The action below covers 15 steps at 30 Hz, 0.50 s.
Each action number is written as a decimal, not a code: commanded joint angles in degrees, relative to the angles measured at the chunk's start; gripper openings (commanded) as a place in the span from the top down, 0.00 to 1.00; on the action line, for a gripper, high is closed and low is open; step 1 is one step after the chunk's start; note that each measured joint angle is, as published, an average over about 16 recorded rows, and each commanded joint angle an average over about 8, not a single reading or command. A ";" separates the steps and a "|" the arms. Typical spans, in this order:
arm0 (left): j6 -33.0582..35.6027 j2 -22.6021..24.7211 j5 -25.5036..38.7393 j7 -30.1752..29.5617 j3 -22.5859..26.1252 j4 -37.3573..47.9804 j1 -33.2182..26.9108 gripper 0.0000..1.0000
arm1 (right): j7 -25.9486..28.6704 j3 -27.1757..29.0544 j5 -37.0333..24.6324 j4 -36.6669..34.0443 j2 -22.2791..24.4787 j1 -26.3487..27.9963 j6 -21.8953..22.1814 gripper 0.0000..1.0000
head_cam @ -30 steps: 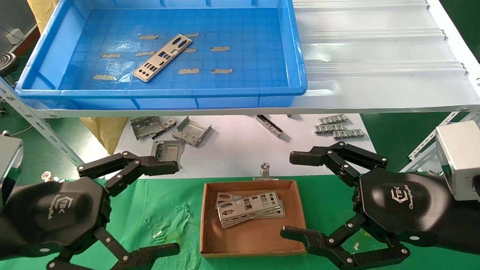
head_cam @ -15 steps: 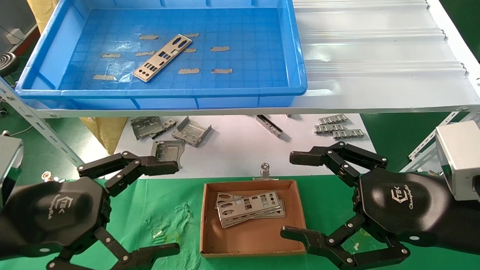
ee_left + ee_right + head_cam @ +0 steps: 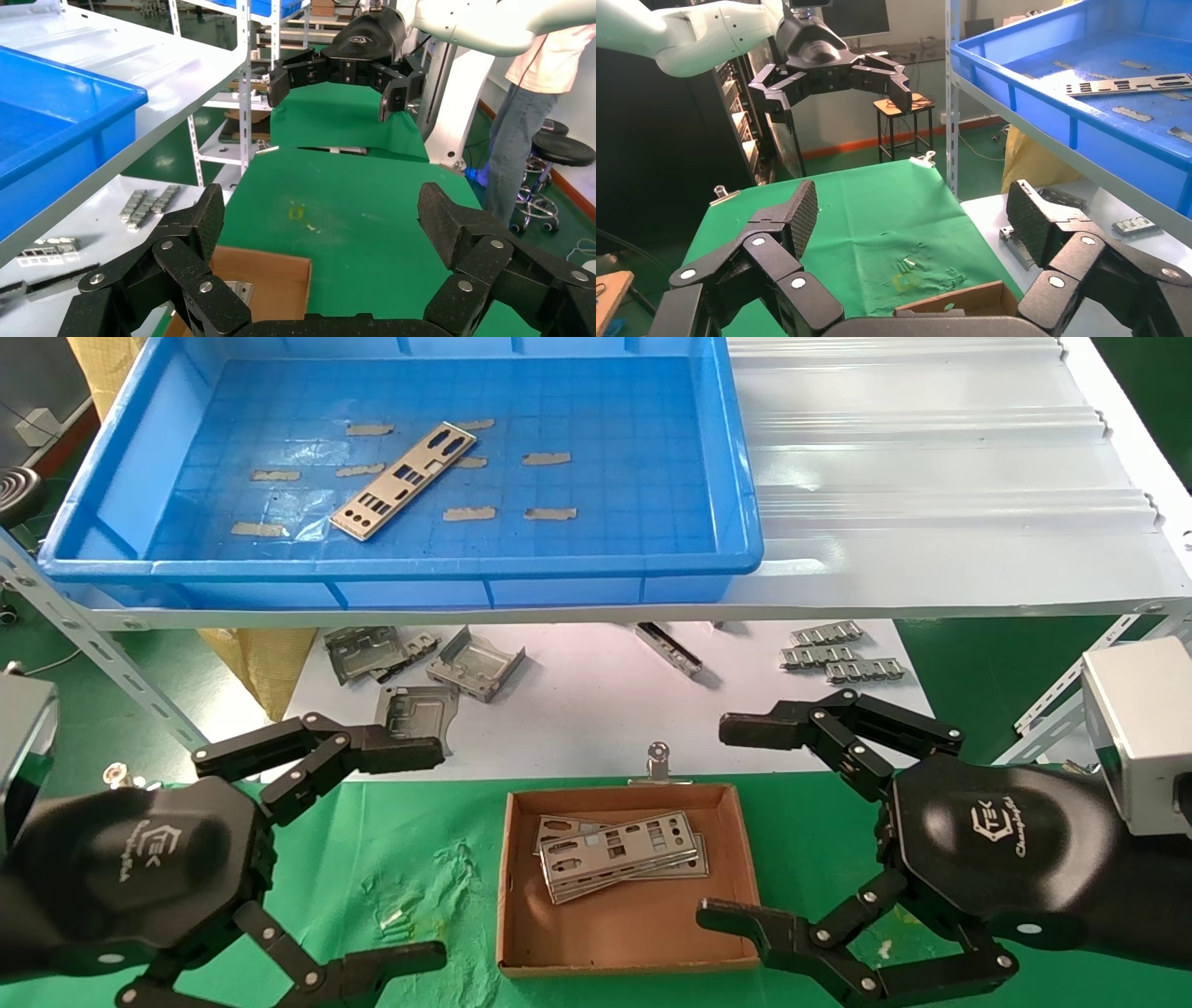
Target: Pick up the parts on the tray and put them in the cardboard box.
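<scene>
One part (image 3: 397,481) lies in the tray (image 3: 112,477), several in the cardboard box (image 3: 722,859); both grippers' fingers spread wide

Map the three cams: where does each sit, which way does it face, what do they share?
Head: up top, looking forward and down at the tray, cardboard box, both open grippers, left gripper, right gripper.
Left wrist: behind its own fingers, facing across the green cloth toward the right gripper.
Right wrist: behind its own fingers, facing the left gripper.
Shared: tray, box, cloth.
</scene>
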 commanded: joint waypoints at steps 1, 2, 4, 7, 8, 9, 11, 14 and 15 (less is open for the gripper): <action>0.00 0.00 0.00 0.00 0.00 0.00 0.00 0.00 | 0.00 0.00 0.00 0.00 0.00 0.00 0.00 0.00; 0.00 0.00 0.00 0.00 0.00 0.00 0.00 0.00 | 0.00 0.00 0.00 0.00 0.00 0.00 0.00 0.00; 0.00 0.00 0.00 0.00 0.00 0.00 0.00 0.00 | 0.00 0.00 0.00 0.00 0.00 0.00 0.00 0.00; 0.00 0.00 0.00 0.00 0.00 0.00 0.00 0.00 | 0.00 0.00 0.00 0.00 0.00 0.00 0.00 0.00; 0.00 0.00 0.00 0.00 0.00 0.00 0.00 0.00 | 0.00 0.00 0.00 0.00 0.00 0.00 0.00 0.00; 0.00 0.00 0.00 0.00 0.00 0.00 0.00 0.00 | 0.00 0.00 0.00 0.00 0.00 0.00 0.00 0.00; 0.00 0.00 0.00 0.00 0.00 0.00 0.00 0.00 | 0.00 0.00 0.00 0.00 0.00 0.00 0.00 0.00; 0.00 0.00 0.00 0.00 0.00 0.00 0.00 0.00 | 0.00 0.00 0.00 0.00 0.00 0.00 0.00 0.00; 0.00 0.00 0.00 0.00 0.00 0.00 0.00 0.00 | 0.00 0.00 0.00 0.00 0.00 0.00 0.00 0.00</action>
